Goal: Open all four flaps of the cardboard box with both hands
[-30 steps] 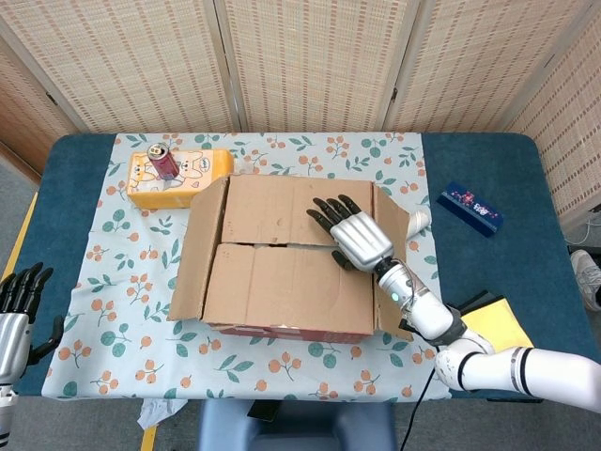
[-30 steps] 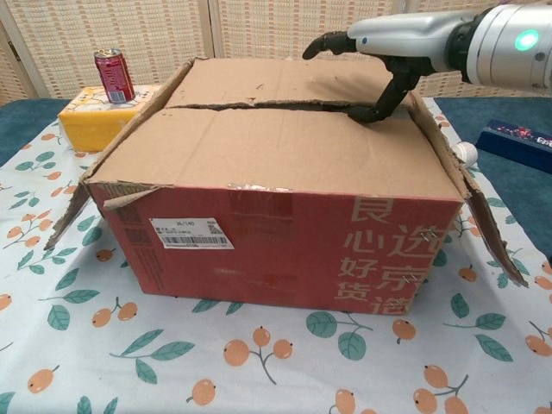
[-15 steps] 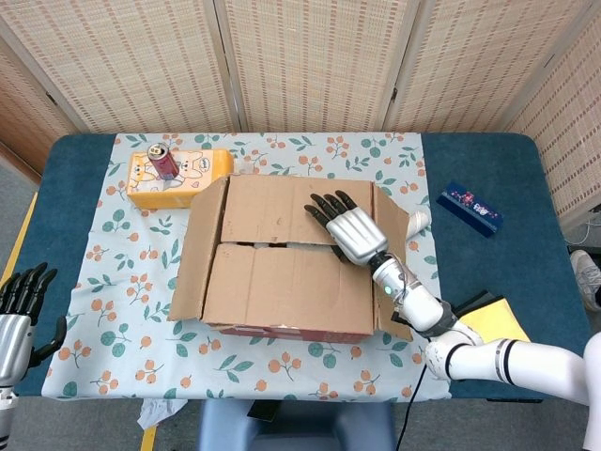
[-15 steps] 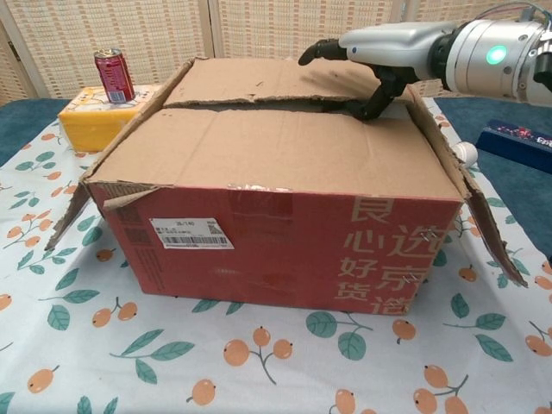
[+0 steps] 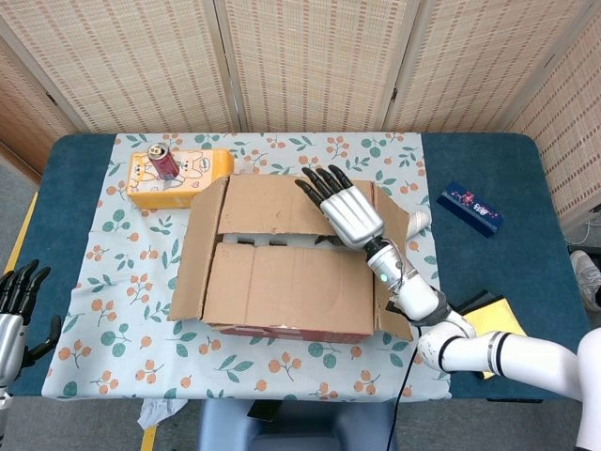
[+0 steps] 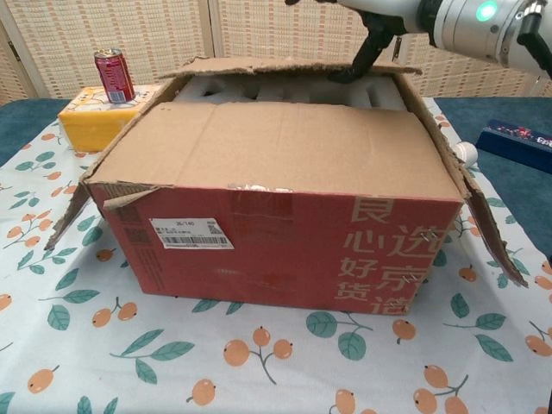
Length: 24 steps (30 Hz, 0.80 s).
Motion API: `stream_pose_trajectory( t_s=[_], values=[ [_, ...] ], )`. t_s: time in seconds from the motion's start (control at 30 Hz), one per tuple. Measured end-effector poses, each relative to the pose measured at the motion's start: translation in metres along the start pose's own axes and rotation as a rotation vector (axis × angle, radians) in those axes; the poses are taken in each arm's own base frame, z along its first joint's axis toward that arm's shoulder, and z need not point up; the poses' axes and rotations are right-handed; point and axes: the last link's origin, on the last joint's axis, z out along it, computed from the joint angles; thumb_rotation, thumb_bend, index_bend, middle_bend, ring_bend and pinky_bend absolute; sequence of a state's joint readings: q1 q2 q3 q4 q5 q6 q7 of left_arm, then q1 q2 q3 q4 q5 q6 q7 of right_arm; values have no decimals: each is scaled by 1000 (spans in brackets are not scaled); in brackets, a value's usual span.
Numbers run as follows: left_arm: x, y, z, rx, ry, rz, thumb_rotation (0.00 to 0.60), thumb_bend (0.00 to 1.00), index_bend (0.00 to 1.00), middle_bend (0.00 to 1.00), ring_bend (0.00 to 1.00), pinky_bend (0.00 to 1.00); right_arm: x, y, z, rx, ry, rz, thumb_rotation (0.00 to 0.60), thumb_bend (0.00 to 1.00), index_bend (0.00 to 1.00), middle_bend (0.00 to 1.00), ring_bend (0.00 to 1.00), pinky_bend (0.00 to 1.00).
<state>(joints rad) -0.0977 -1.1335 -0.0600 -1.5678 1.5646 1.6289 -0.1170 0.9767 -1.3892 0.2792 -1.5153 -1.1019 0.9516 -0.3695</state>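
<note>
The cardboard box (image 6: pixel 285 241) stands mid-table on the floral cloth. My right hand (image 5: pixel 343 209) (image 6: pixel 384 21) holds the far flap (image 5: pixel 268 202) (image 6: pixel 259 65) at its right end, thumb under the edge and fingers over the top. That flap is raised, and white foam (image 5: pixel 272 239) (image 6: pixel 285 90) shows in the gap. The near flap (image 5: pixel 282 287) (image 6: pixel 259 147) lies flat over the box. The left side flap (image 5: pixel 199 249) (image 6: pixel 73 203) and right side flap (image 5: pixel 392 310) (image 6: pixel 483 224) splay outward. My left hand (image 5: pixel 17 305) hangs off the table's left front corner, fingers spread and holding nothing.
A red can (image 5: pixel 162 162) (image 6: pixel 113 76) stands on a yellow carton (image 5: pixel 183 178) (image 6: pixel 86 116) behind the box at the left. A small white object (image 5: pixel 418 221) (image 6: pixel 467 153) lies beside the right flap. Further right are a blue pack (image 5: pixel 470 207) (image 6: pixel 517 138) and a yellow pad (image 5: pixel 488 324).
My right hand has risen and moved toward the back, lifting the far flap off the box and uncovering the foam. The left hand has stayed in place.
</note>
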Motion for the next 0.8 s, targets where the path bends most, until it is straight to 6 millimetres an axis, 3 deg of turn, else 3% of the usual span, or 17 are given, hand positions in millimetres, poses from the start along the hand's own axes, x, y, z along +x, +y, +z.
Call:
stream_pose_trajectory(
  t_s=[0.37, 0.8],
  values=[
    [-1, 1, -2, 4, -9, -4, 600, 599, 0, 29, 12, 0, 22, 6, 31, -38, 112, -3, 600, 367, 0, 0, 0, 0],
    [8, -6, -4, 41, 17, -23, 600, 599, 0, 29, 12, 0, 40, 38, 62, -142, 217, -68, 600, 367, 0, 0, 0, 0]
  ],
)
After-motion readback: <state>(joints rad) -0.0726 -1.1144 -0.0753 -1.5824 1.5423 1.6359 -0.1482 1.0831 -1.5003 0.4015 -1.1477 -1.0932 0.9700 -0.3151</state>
